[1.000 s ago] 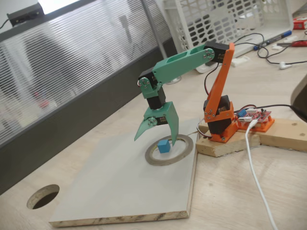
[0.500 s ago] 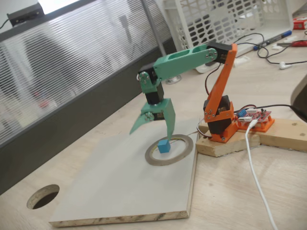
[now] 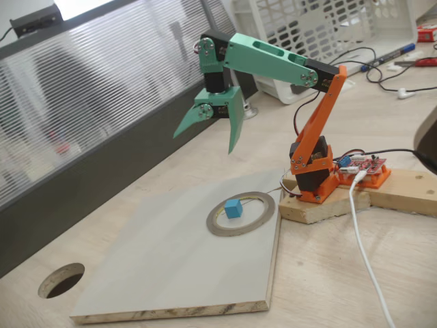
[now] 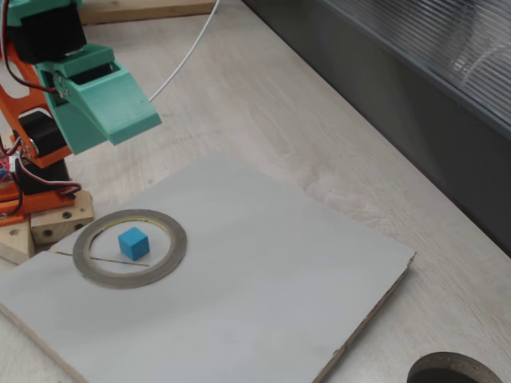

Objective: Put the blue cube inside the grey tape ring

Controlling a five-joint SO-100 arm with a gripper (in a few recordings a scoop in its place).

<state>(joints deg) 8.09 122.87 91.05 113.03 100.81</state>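
Inside the grey tape ring (image 3: 242,213) your blue cube (image 3: 233,208) now sits alone; the gripper (image 3: 205,133) has lifted clear, fingers wide and empty, so you look finished.

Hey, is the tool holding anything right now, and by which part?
Nothing is held. The tool hangs open above the board, and the blue cube sits free inside the grey tape ring.

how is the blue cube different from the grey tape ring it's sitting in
The blue cube is small, solid and bright sky-blue; the grey tape ring is much wider, flat, hollow and dull grey. The cube stands taller than the thin ring around it. Both rest on the pale board.
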